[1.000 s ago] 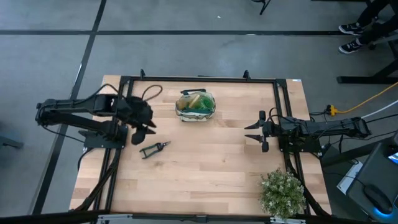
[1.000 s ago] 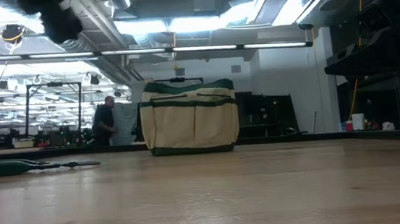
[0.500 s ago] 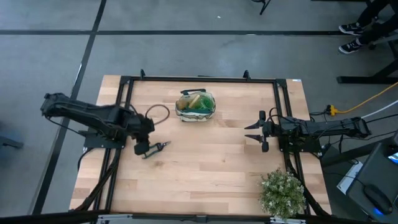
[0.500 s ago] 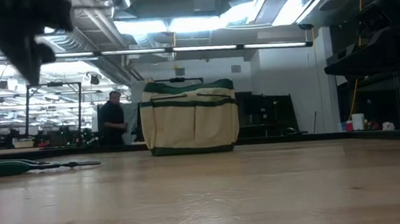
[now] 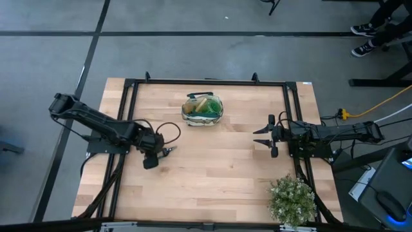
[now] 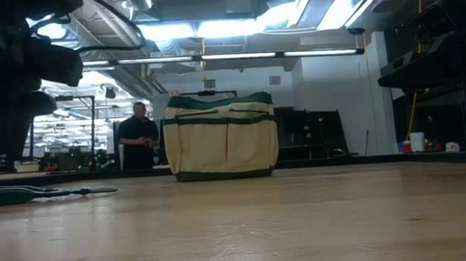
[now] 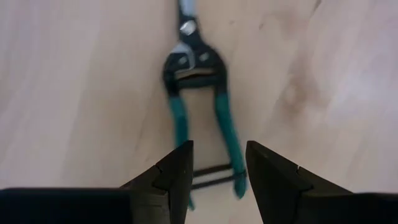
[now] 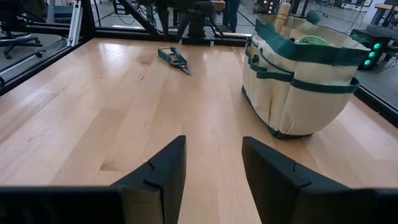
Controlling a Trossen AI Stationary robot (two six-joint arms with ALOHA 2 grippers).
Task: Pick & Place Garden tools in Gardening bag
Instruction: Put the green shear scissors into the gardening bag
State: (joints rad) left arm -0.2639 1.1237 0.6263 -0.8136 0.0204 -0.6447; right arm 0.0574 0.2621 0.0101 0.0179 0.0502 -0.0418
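**Left arm drops onto the shears**

Over the last second the left gripper (image 5: pixel 149 161) has swung from above the table edge down over the shears (image 7: pixel 202 93) — its fingers (image 7: pixel 177 171) spread and straddling the green handles, not yet pinching, likely lined up for a grasp. The shears lie flat on the table (image 5: pixel 219 174), well apart from the bag (image 5: pixel 203 109), which already holds other tools. The right gripper (image 5: pixel 266 138) waits near the right edge — fingers apart, holding nothing.

My left gripper (image 5: pixel 150 158) over shears (image 5: pixel 168 151), bag (image 5: pixel 203 109) at table's (image 5: pixel 219 167) far edge, right gripper (image 5: pixel 264 136) idle, plant (image 5: pixel 293 200) near corner
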